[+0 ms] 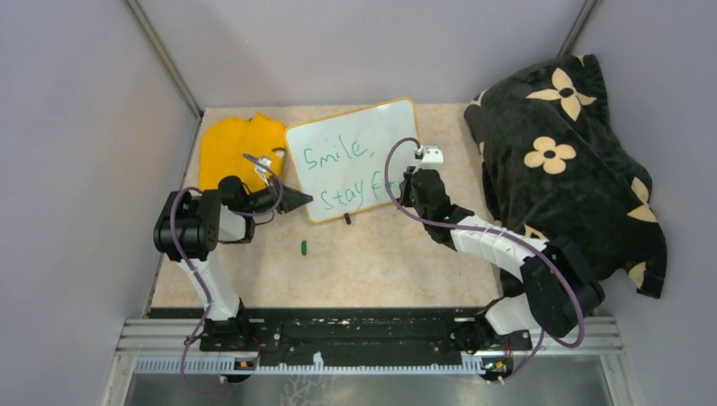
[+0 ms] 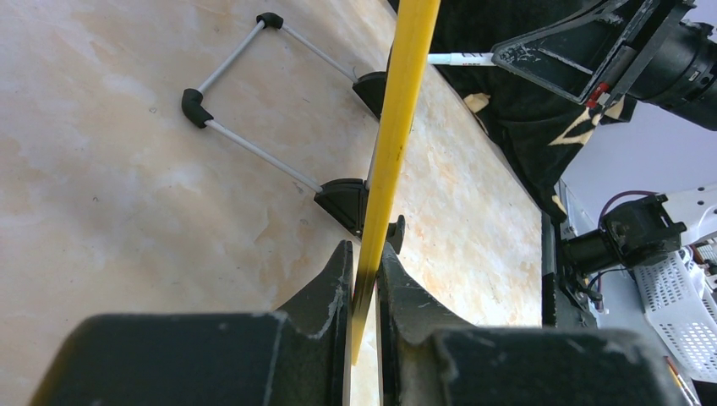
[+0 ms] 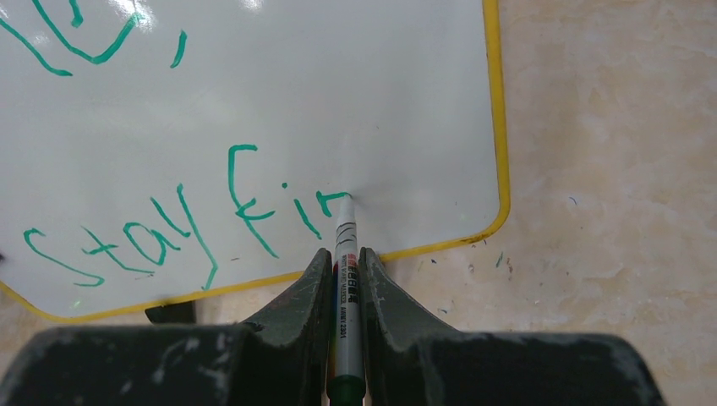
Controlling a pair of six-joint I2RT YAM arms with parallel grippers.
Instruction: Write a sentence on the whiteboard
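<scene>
L: my left pincer (image 2: 365,258) pinches the frame edge of the whiteboard (image 1: 355,152), bracing it against pen pressure | R: my right pincer (image 3: 343,262) grips the green marker (image 3: 347,245), tip writing the sentence (image 3: 169,228) | board: far-centre desk (image 1: 380,262), beside yellow cloth (image 1: 232,148)

The whiteboard (image 1: 372,127) is glossy white in a yellow frame, and the sentence (image 1: 348,196) on it is green. Left of the whiteboard lies an orange-yellow cloth (image 1: 237,148). Right of it is a black blanket (image 1: 566,161) patterned with cream flowers. The desk (image 1: 380,262) beneath is marbled beige. The marker (image 3: 347,254) is white with a green end. The left hand (image 2: 363,271) and right hand (image 3: 345,271) are black.
</scene>
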